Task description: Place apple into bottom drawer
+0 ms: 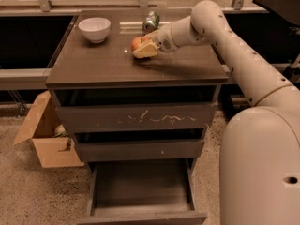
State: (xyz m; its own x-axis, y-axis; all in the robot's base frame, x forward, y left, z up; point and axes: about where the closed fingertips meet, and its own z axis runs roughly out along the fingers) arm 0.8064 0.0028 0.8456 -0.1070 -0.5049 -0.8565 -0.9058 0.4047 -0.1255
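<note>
The red apple (138,42) with yellowish patches is over the cabinet top, right of centre, between the fingers of my gripper (143,48). The gripper is shut on the apple, reaching in from the right on the white arm (220,36). The bottom drawer (143,191) is pulled open at floor level below the cabinet. Its tray looks empty. The top drawer front with white scratches (150,118) and the middle drawer (140,149) are closed.
A white bowl (94,29) stands at the back left of the cabinet top (93,64). A green can (151,21) lies behind the apple. An open cardboard box (44,135) sits on the floor left of the cabinet. My white base (262,168) fills the right foreground.
</note>
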